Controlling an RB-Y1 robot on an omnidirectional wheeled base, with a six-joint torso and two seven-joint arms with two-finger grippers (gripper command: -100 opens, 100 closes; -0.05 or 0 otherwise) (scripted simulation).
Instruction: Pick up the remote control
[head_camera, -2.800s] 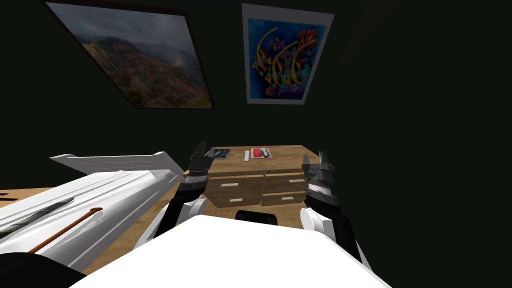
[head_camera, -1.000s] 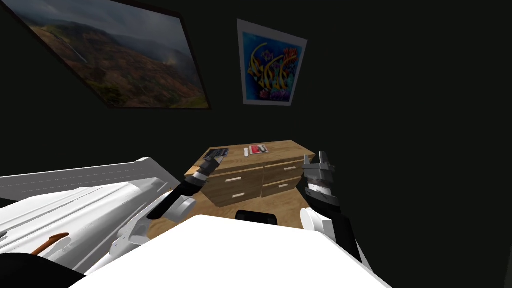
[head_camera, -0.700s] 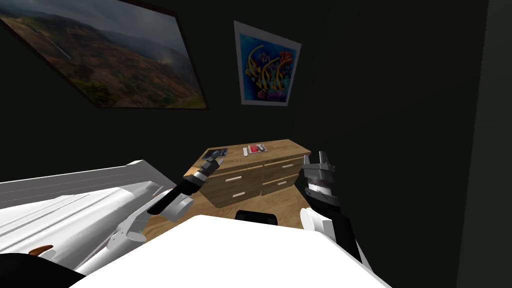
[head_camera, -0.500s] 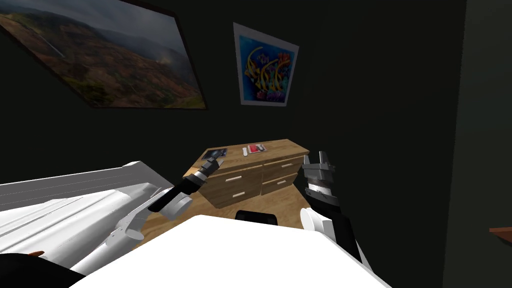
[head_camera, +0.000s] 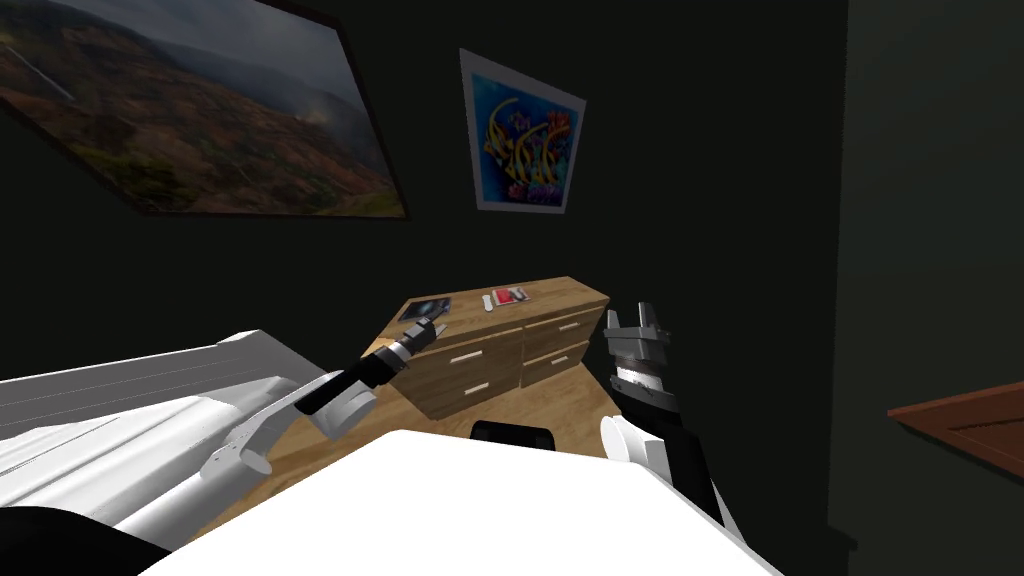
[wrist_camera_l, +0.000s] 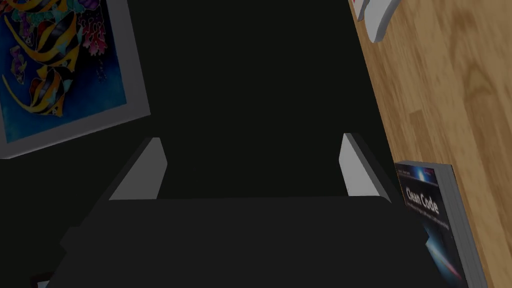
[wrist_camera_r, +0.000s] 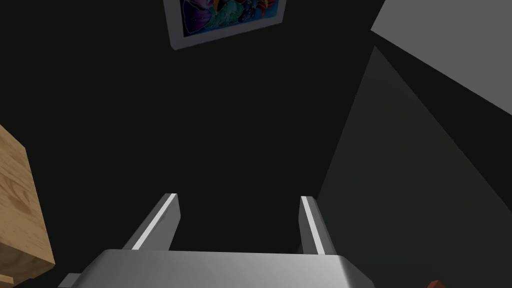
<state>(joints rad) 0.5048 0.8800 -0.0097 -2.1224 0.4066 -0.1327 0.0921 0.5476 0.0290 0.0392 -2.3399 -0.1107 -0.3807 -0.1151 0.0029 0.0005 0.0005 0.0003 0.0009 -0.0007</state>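
The remote control (head_camera: 487, 300) is seen lying flat on the wooden dresser (head_camera: 563, 290), near its back edge. It is just beside a red and white magazine (head_camera: 511, 295). It is drawn as a small, slim white bar. It is judged light, stiff and smooth, so a slip is likely if it is pinched at a rounded end. Best taken across its two long sides near the middle, from above, with the fingers lined up crosswise to its length. Little squeeze should be needed.

The left claw (wrist_camera_l: 250, 140) is spread wide, about a third of the view across, and nothing is held or touched. It is placed in front of the dresser, short of the corner with a dark book (wrist_camera_l: 434, 220), with the book seen just beside one finger (wrist_camera_l: 356, 167). The remote is further along the top, beyond the book, and not yet between the fingers.

The right claw (head_camera: 632, 318) is raised off the dresser's other end. It is spread too and is holding nothing.
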